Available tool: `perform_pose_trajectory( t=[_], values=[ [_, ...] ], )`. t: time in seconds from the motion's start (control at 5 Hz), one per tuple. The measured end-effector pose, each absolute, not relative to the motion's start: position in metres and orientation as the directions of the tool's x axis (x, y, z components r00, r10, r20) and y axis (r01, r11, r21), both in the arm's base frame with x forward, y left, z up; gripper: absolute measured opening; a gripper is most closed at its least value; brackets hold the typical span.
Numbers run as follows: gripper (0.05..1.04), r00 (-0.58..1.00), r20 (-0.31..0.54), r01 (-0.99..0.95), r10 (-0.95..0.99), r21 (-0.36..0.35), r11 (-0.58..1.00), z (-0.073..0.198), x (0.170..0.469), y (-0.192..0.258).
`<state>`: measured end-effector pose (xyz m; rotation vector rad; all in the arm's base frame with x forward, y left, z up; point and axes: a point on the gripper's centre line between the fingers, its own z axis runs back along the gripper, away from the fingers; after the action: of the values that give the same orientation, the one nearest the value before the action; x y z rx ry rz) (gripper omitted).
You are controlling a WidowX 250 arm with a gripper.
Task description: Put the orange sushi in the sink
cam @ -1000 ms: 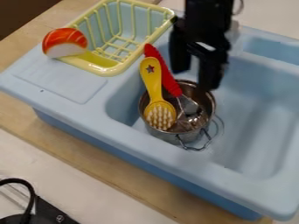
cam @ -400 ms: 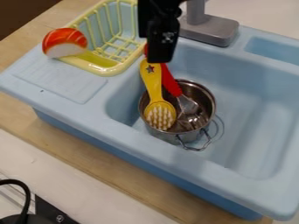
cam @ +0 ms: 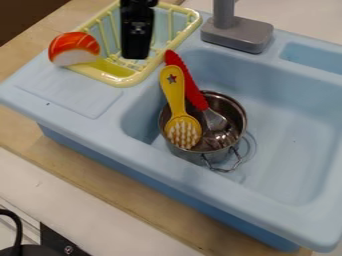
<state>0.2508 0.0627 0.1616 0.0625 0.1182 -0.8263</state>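
Orange/wht sushi [cam: 73, 49] at yel. rack [cam: 115, 81] edge; lt-blue sink [cam: 287, 130] w/ pot [cam: 229, 107].

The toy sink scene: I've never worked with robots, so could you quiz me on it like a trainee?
1. True or false: the orange sushi lies in the basin.
2. What colour is the handle beside the yellow brush in the metal pot?
3. Fill in the blank: the gripper hangs over the yellow ____.

Key: 1. False, it is at the rack's edge. 2. Red. 3. Dish rack.

Bright, even light (shadows soft).
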Motion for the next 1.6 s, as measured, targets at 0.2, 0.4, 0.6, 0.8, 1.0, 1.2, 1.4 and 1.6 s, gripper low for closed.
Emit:
perform_pose_trajectory(
  t=[0.2, 0.4, 0.6, 0.8, 1.0, 1.2, 1.4, 1.6],
  values=[
    [0.997, 0.685, -0.165, 0.722, -0.709, 0.026, 0.692, 0.16, 0.247, 0.081],
    [0.997, 0.68, -0.183, 0.726, -0.71, 0.029, 0.688, 0.158, 0.241, 0.097],
    [0.997, 0.704, -0.189, 0.706, -0.685, 0.084, 0.703, 0.161, 0.233, 0.116],
    [0.997, 0.72, -0.184, 0.693, -0.669, 0.133, 0.709, 0.164, 0.234, 0.125],
    [0.997, 0.722, -0.185, 0.691, -0.666, 0.144, 0.709, 0.164, 0.235, 0.127],
    [0.997, 0.735, -0.201, 0.674, -0.648, 0.112, 0.73, 0.151, 0.236, 0.135],
    [0.997, 0.744, -0.194, 0.665, -0.639, 0.122, 0.737, 0.145, 0.24, 0.14],
    [0.997, 0.754, -0.186, 0.656, -0.63, 0.162, 0.737, 0.146, 0.245, 0.145]
  ],
)
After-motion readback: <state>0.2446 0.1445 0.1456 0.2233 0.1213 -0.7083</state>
